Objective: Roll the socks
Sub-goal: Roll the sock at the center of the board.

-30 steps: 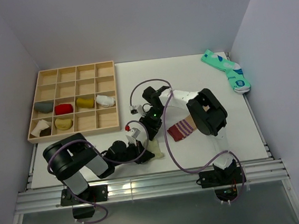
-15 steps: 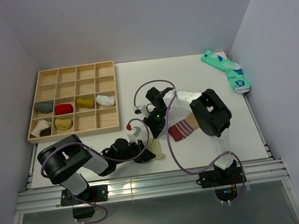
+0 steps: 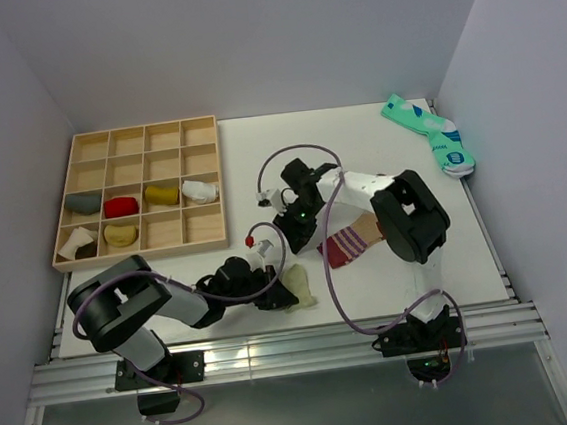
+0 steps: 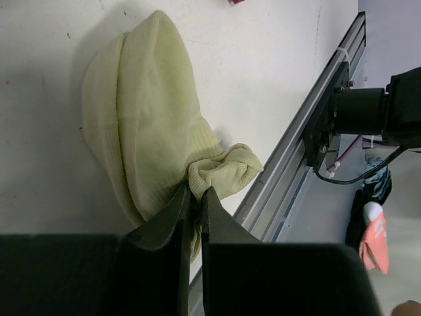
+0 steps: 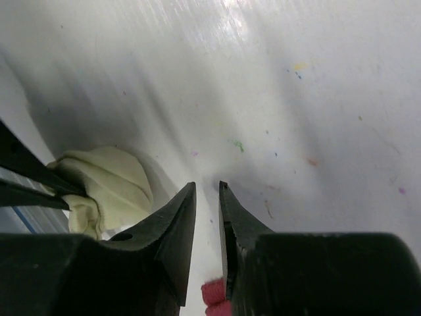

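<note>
The pale olive-green sock (image 4: 145,118) lies bunched near the table's front edge. My left gripper (image 4: 195,191) is shut on its cuff. From above, that sock (image 3: 297,290) sits just right of the left gripper (image 3: 273,284). The tan sock with maroon stripes (image 3: 352,241) lies flat to the right. My right gripper (image 3: 301,236) hovers at its cuff end. In the right wrist view the right gripper (image 5: 207,187) stands a narrow gap apart with nothing between its tips. A bit of maroon fabric (image 5: 214,296) shows low between the jaws, and the green sock (image 5: 108,184) lies to the left.
A wooden compartment tray (image 3: 204,170) at the back left holds several rolled socks. A teal patterned pair (image 3: 432,138) lies at the back right corner. The metal rail (image 4: 309,164) runs along the table's front edge, close to the green sock.
My right gripper has narrowed its jaws and shifted slightly right, toward the striped sock's cuff. The left gripper stays shut on the green sock, which looks about as bunched as before.
</note>
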Motion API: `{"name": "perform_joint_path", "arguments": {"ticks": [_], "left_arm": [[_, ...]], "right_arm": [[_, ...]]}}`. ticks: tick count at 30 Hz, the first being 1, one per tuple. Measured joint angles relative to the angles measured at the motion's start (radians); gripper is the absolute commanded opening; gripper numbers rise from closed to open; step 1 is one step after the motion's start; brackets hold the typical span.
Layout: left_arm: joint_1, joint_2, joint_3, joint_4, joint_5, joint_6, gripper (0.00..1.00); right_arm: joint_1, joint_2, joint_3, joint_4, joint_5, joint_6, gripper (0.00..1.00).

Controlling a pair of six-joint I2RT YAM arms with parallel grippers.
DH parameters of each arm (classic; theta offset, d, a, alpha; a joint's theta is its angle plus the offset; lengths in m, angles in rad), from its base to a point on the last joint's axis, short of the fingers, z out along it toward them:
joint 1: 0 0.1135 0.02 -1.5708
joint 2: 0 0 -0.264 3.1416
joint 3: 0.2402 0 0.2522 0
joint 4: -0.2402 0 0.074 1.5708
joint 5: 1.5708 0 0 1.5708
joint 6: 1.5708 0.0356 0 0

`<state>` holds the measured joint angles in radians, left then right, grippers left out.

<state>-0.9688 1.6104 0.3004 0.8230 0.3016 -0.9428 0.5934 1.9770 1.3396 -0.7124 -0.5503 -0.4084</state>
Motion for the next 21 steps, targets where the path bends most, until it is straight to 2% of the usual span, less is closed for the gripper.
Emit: {"name": "perform_joint_path", "arguments": {"ticks": [4, 10, 13, 16, 21], "left_arm": [[0.033, 0.007, 0.012, -0.028, 0.048, -0.041, 0.00], [0.140, 0.069, 0.019, 0.000, 0.186, -0.126, 0.00], [0.176, 0.130, 0.070, -0.010, 0.266, -0.163, 0.00], [0.193, 0.185, 0.129, -0.033, 0.326, -0.200, 0.00], [0.215, 0.221, 0.189, -0.110, 0.395, -0.244, 0.00]], "right_arm": [[-0.033, -0.068, -0.027, -0.001, -0.010, 0.000, 0.34], [-0.193, -0.224, -0.041, -0.004, -0.044, -0.027, 0.34], [-0.259, -0.314, -0.089, 0.001, -0.040, -0.079, 0.34], [-0.239, -0.410, -0.175, 0.002, -0.032, -0.133, 0.34], [-0.080, -0.590, -0.374, 0.041, 0.012, -0.239, 0.38]]}}
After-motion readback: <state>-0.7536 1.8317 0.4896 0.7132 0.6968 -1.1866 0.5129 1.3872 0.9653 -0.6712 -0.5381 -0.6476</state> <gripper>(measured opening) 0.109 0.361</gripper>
